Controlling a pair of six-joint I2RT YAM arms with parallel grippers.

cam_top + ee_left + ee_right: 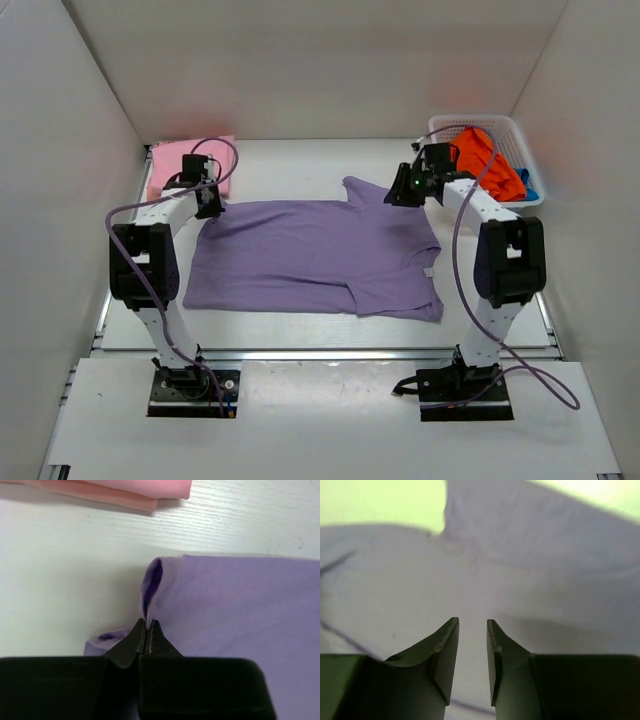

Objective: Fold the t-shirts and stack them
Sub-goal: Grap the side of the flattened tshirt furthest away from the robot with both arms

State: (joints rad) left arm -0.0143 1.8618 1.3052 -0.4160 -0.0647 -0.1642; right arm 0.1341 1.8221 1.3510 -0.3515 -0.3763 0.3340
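The lavender t-shirt lies flat at the centre of the table. The left gripper is clamped on a raised fold at the shirt's far-left edge. The right gripper holds its jaws apart over the far-right sleeve area; the pink t-shirt lies far left.

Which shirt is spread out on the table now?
The purple shirt, lying flat in the middle. The pink shirt is folded far left; the orange shirt is bunched in the basket.

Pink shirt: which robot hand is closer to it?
Left. The left hand is just in front of the pink shirt, pinching a corner of the purple shirt. The right hand is on the other side, over the purple shirt near the basket.
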